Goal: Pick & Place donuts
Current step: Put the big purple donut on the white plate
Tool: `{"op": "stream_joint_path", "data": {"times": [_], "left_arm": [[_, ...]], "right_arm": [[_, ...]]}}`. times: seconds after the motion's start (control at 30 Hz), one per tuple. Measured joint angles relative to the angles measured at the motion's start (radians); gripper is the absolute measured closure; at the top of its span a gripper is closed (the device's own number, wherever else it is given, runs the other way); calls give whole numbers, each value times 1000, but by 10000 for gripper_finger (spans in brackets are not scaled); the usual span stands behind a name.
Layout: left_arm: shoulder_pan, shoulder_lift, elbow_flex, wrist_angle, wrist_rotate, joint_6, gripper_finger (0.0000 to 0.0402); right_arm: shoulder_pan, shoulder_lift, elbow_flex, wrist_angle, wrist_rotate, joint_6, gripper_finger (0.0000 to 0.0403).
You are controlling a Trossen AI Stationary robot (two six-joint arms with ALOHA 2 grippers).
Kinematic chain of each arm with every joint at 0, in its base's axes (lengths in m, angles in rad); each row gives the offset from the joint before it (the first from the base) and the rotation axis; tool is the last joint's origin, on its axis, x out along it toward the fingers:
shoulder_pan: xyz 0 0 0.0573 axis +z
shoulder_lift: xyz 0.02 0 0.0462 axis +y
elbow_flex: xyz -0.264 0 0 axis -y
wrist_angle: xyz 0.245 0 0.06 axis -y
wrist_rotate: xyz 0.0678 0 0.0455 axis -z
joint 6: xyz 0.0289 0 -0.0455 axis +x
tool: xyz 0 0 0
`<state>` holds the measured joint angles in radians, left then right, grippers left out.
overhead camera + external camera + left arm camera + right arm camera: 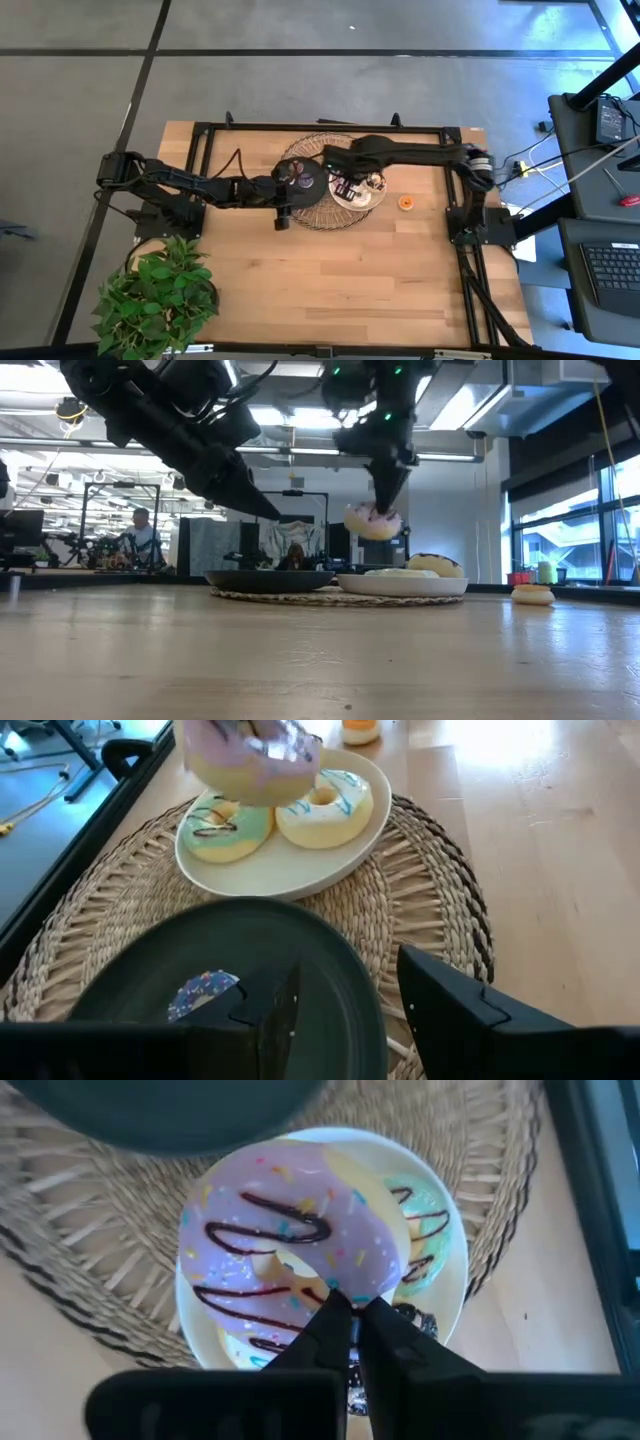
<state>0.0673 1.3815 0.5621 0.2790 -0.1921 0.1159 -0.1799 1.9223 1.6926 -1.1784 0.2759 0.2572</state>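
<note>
My right gripper (385,500) is shut on the pink chocolate-striped donut (372,520), which hangs above the white plate (400,584). The green donut (225,828) and the cream donut (325,808) lie flat on that plate. A dark sprinkled donut (420,1322) shows partly behind my right fingers. A mini purple donut (205,992) lies on the black plate (330,970). A mini orange donut (406,202) sits on the table to the right of the mat. My left gripper (350,1010) is open and hovers over the black plate's near-left side. My right gripper pinches the pink donut's rim (340,1285) between its two fingers (325,1330), on the side of the ring nearest the wrist. The fingers come from above, pointing down. The donut is lifted clear of the white plate and hangs tilted below the fingertips.
Both plates sit side by side on a round woven mat (330,215) at the table's far middle. A potted plant (155,295) stands at the near-left corner. Bare wood lies near and to the right of the mat. People show in the room beyond the table.
</note>
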Motion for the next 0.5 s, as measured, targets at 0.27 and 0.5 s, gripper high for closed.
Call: {"op": "stream_joint_path", "data": {"times": [0.27, 0.5], "left_arm": [[0, 0, 0, -25, 0, 3, 239], [0, 0, 0, -27, 1, 3, 242]], "right_arm": [[-34, 137, 88, -30, -17, 13, 389], [-56, 192, 88, -35, -61, 27, 389]]}}
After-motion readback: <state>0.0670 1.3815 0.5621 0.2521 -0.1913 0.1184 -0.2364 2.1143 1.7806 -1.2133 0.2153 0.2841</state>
